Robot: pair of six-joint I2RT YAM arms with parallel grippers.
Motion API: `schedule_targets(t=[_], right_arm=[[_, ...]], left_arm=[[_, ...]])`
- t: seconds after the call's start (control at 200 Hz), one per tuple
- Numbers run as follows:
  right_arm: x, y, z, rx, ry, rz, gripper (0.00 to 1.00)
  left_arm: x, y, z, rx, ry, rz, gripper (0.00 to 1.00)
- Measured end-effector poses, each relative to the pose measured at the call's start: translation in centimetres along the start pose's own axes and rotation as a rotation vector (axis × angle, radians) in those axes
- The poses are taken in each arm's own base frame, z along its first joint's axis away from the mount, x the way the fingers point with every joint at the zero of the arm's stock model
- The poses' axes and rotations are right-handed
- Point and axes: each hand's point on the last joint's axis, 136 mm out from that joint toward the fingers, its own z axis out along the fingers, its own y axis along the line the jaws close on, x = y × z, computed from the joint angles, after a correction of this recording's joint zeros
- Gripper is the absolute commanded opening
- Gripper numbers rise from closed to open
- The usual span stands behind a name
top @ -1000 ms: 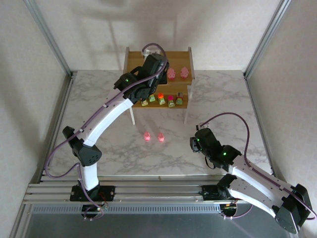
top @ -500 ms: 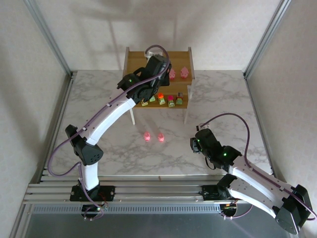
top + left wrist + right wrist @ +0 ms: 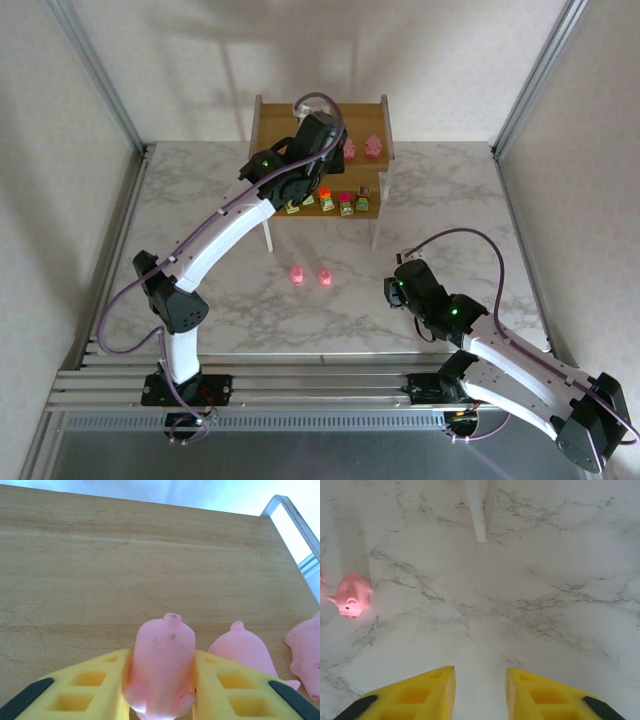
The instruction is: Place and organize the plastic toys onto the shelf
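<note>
Pink figures, five in all; blocky toys, five.

Top view: all five blocky toys (image 3: pixel 326 198) stand in a row on the lower tier of the shelf (image 3: pixel 268 125). Two pink figures (image 3: pixel 360 148) stand at the right end of its upper tier. Two more (image 3: pixel 311 275) lie on the marble table (image 3: pixel 200 190), in front of the shelf, well apart from its legs. The left arm (image 3: pixel 240 215) reaches over the upper tier. The right arm (image 3: pixel 500 355) sits low, in front of the shelf's right side.

Left wrist view: the left gripper (image 3: pixel 161 672) is narrowed onto the fifth pink figure (image 3: pixel 161 655), with yellow fingers (image 3: pixel 90 685) against both flanks. The figure's long axis points at the shelf's back edge, in line with the fingers. It sits low over the upper board, just left of its neighbour (image 3: pixel 242 652). Contact with the wood is hidden. Judgement: release step; the gap to the neighbour is the thing to watch.

Right wrist view: the right gripper (image 3: pixel 480 680) is partly parted and holds nothing. A table pink figure (image 3: pixel 351 597) lies ahead and far to the left, on the near side of the shelf leg (image 3: pixel 481 510). Judgement: the right arm is the nearer for the table pair.
</note>
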Motion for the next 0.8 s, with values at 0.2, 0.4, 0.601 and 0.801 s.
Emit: schedule_targets(t=[0.2, 0.4, 0.601, 0.801], right_arm=[[0.00, 0.01, -0.01, -0.001, 0.000, 0.000, 0.32], [-0.04, 0.01, -0.04, -0.002, -0.002, 0.001, 0.32], [-0.04, 0.01, -0.04, -0.002, -0.002, 0.001, 0.33], [-0.04, 0.01, -0.04, -0.002, -0.002, 0.001, 0.33]], left_arm=[[0.14, -0.02, 0.06, 0.002, 0.004, -0.002, 0.42], [0.15, -0.01, 0.07, 0.001, 0.004, -0.002, 0.43], [0.14, -0.01, 0.07, 0.001, 0.004, -0.002, 0.47], [-0.20, 0.02, -0.30, 0.006, -0.004, -0.008, 0.48]])
